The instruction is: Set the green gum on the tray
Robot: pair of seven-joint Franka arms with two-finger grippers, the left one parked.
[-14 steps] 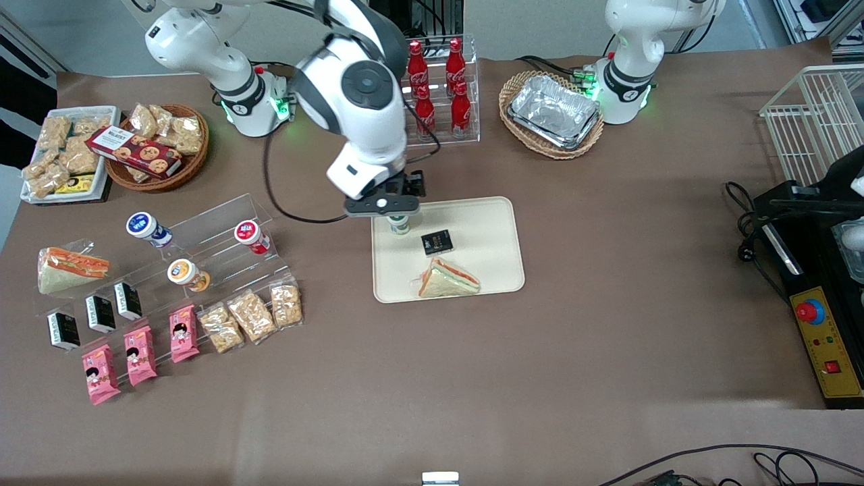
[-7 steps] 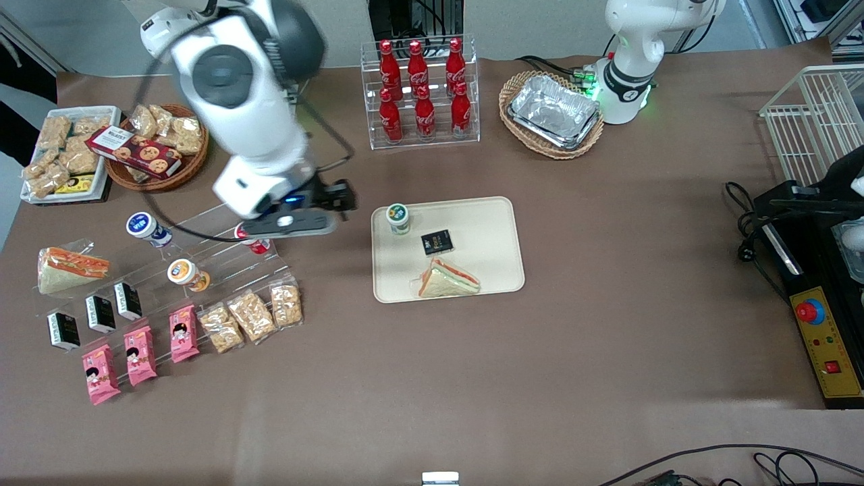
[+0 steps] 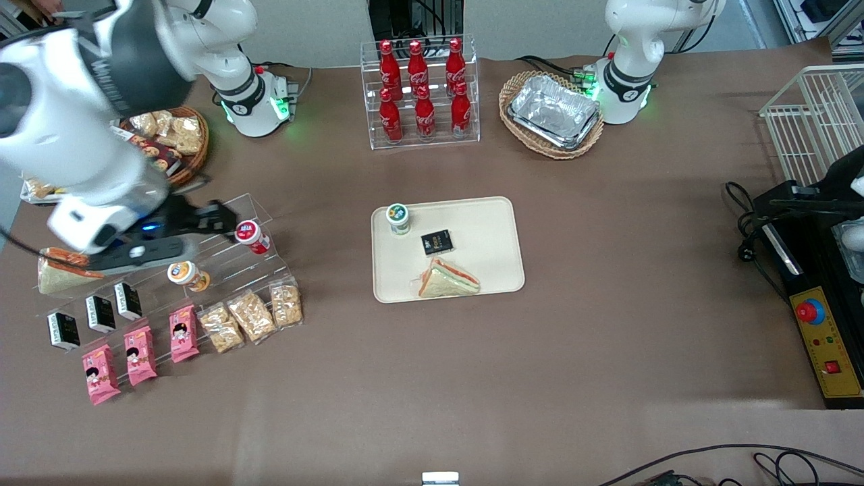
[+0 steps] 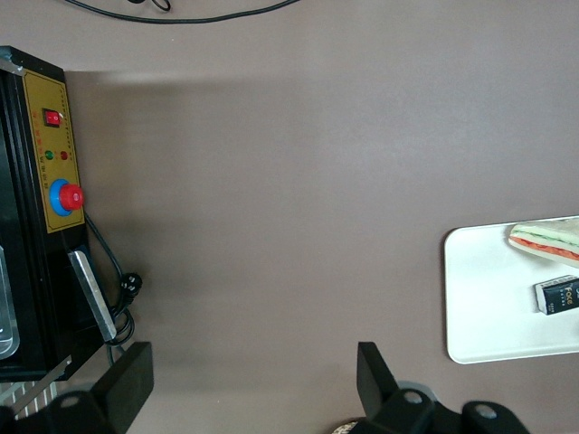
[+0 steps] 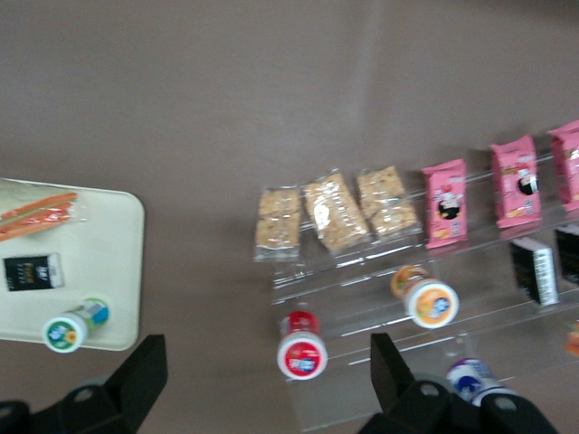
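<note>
The green gum (image 3: pixel 398 217) stands upright on the cream tray (image 3: pixel 486 229), in the tray's corner farthest from the front camera and nearest the working arm's end. It also shows in the right wrist view (image 5: pixel 68 330) on the tray (image 5: pixel 104 240). My right gripper (image 3: pixel 202 220) is open and empty. It hovers above the clear stepped rack, well away from the tray, toward the working arm's end of the table. In the right wrist view the gripper (image 5: pixel 267 380) has its fingers wide apart, with a red-lidded bottle (image 5: pixel 301 349) between them below.
A sandwich (image 3: pixel 449 278) and a small black box (image 3: pixel 437 241) lie on the tray. The rack holds the red-lidded bottle (image 3: pixel 251 235), an orange-lidded bottle (image 3: pixel 183 273), snack bags and pink packets (image 3: pixel 140 354). A cola rack (image 3: pixel 422 94) and a basket of foil trays (image 3: pixel 552 111) stand farther back.
My gripper let go of the green gum, which stays on the tray. The arm swung away toward the working arm's end, over the rack.
</note>
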